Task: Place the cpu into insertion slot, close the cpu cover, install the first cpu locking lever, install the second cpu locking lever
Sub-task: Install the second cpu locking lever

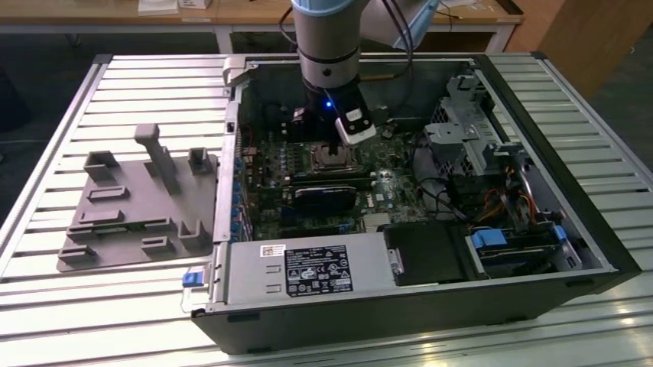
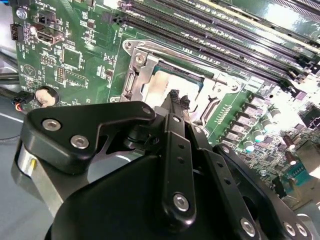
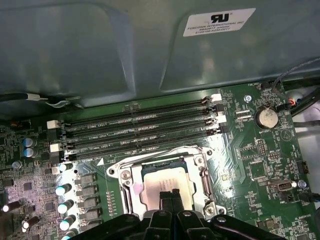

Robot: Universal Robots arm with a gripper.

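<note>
Both gripper (image 3: 170, 196) fingers, pressed together, seemingly touch the cpu (image 3: 160, 181) seated in the insertion slot (image 3: 129, 192).

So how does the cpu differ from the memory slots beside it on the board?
The cpu is a flat square with a pale metal top; the memory slots are long, narrow and black. The cpu lies inside a silver metal frame, while the memory slots stand bare in parallel rows. The tool hangs over the cpu, not over the memory slots. Both sit on the same green board.
</note>
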